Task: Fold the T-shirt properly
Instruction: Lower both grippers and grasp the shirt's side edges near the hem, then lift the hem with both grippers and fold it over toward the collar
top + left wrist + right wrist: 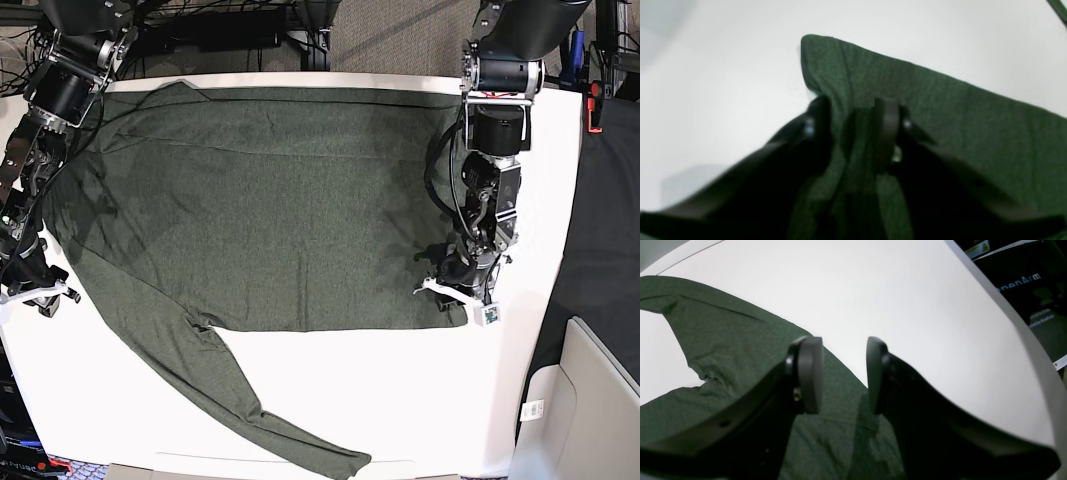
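Base view: one T-shirt [270, 210] on one table [400, 400], two arms.

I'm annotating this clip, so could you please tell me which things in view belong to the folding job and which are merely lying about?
Part of the job:
- T-shirt, spread flat on the table
- left tool, fabric bunched between its fingers
- right tool, jaws apart over the shirt

Just lying about:
- white table
- cables behind it
- grey bin
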`<state>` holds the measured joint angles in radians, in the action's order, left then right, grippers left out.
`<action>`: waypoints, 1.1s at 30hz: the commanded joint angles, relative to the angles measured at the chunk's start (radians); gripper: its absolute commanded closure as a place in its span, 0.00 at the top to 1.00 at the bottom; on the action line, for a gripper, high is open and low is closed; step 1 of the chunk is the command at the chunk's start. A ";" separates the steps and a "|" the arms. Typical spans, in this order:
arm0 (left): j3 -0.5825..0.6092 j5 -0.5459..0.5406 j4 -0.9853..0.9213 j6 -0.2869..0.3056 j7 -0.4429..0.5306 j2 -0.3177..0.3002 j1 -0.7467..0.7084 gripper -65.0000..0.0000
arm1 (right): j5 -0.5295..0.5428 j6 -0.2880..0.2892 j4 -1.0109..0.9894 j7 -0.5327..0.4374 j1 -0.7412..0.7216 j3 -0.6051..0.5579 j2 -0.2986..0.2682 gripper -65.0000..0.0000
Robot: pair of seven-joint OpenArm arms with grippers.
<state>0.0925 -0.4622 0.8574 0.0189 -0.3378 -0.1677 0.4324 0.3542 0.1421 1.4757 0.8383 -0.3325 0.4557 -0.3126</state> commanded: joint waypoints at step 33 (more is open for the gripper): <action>-0.004 -0.011 0.566 0.003 -0.149 -0.060 -0.277 0.00 | -0.304 0.003 -0.562 -0.179 -0.360 -0.277 -0.001 0.35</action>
<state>0.0917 -0.4740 1.4059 0.0227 -0.5087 -0.2150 0.1402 0.0521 0.1493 0.8932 0.6914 -0.6537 0.1776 -0.2966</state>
